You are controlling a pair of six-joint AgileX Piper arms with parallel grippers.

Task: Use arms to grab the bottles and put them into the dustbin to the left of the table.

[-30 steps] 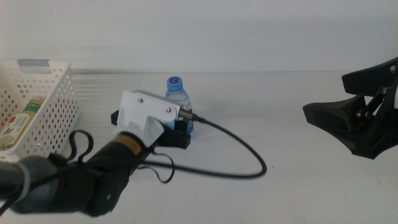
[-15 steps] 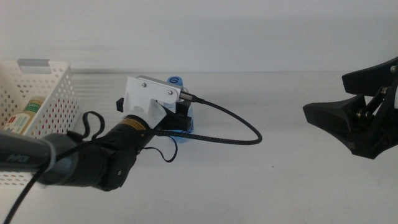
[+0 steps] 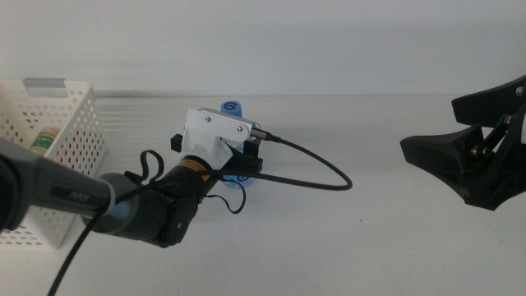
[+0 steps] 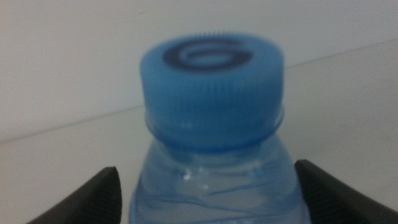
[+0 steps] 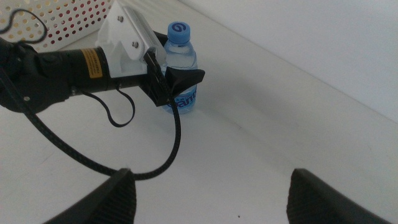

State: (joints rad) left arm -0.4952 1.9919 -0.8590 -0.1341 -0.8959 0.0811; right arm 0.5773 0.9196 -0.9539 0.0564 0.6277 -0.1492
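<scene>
Water bottle (image 3: 238, 144), blue-capped and clear, is seen upright on the table (image 3: 370, 247) just left of centre in the middle view, with the left gripper (image 3: 243, 162) spread open around its body. Light weight and thin, yielding, slippery walls are to be expected, so a hold on the labelled middle is judged best. The dustbin (image 3: 78, 115) at the left edge already holds a green-labelled bottle (image 3: 43, 141). The right gripper (image 3: 448, 156) is parked open at the right edge
</scene>
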